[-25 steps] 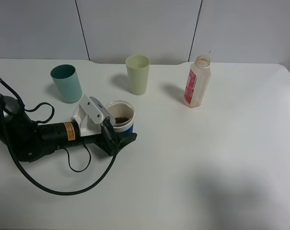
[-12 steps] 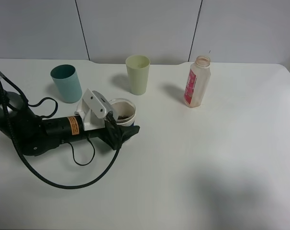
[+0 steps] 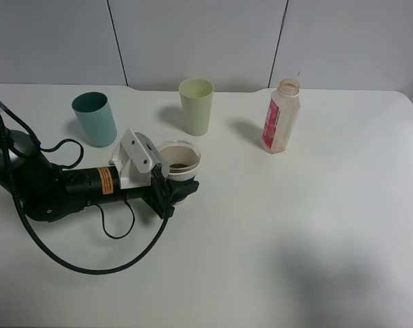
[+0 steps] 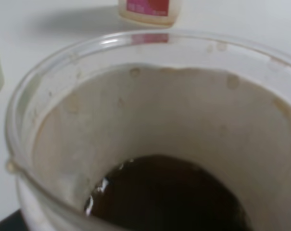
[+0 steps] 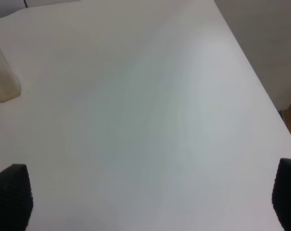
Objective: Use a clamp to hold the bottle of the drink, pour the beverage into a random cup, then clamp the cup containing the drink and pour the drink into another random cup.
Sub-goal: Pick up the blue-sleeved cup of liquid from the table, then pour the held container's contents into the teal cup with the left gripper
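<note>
My left gripper (image 3: 179,190) is shut on a clear plastic cup (image 3: 179,158) holding a little dark brown drink (image 3: 179,166), left of the table's middle. The left wrist view looks into this cup (image 4: 39,101) at the drink (image 4: 169,192). The pale drink bottle (image 3: 281,116) with a red label stands open and upright at the back right; it also shows in the left wrist view (image 4: 150,8) and the right wrist view (image 5: 1,82). A pale green cup (image 3: 196,106) stands upright at the back middle. A teal cup (image 3: 95,119) stands at the back left. My right gripper (image 5: 149,197) is open and empty.
The left arm's black cable (image 3: 90,263) loops over the table in front of the arm. The white table (image 3: 295,225) ends at a right edge seen in the right wrist view (image 5: 260,91).
My left gripper has closed in on the clear cup and carried it slightly right and up; the blue band at its base still shows in part. The other cups and bottle have not moved.
</note>
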{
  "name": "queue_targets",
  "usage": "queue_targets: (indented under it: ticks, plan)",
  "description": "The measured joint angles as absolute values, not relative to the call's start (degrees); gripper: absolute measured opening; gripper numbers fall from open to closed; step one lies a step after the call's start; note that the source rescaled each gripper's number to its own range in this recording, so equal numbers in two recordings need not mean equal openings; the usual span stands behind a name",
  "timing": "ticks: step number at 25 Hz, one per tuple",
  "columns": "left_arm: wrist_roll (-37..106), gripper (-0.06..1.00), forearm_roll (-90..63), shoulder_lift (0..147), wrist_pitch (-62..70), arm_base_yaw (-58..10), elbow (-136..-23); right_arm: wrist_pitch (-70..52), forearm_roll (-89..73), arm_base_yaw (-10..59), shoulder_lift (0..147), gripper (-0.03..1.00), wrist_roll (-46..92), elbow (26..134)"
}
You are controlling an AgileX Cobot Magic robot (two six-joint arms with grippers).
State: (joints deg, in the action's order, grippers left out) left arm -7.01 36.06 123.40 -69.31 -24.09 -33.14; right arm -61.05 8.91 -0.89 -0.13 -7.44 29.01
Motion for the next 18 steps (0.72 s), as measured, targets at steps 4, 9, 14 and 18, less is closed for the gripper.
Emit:
queue_targets:
  ticks: [4,9,14,18]
  plan:
    - [-8.1,0.0,36.6,123.4,-69.3,-24.1,-33.1,-61.0,8.9,-0.9,-0.1,1.0,-7.4,29.0]
    - [-11.7,0.0,35.1,120.2,-68.8,-24.1,-33.1,-61.0,8.9,-0.9,-0.1,1.0,-7.4,29.0]
    - [-12.1,0.0,28.6,116.8,-68.8,-24.1,-31.2,-61.0,8.9,-0.9,-0.1,1.0,-7.4,29.0]
    - [-12.0,0.0,23.2,114.3,-68.8,-24.1,-28.0,-61.0,8.9,-0.9,-0.1,1.0,-7.4,29.0]
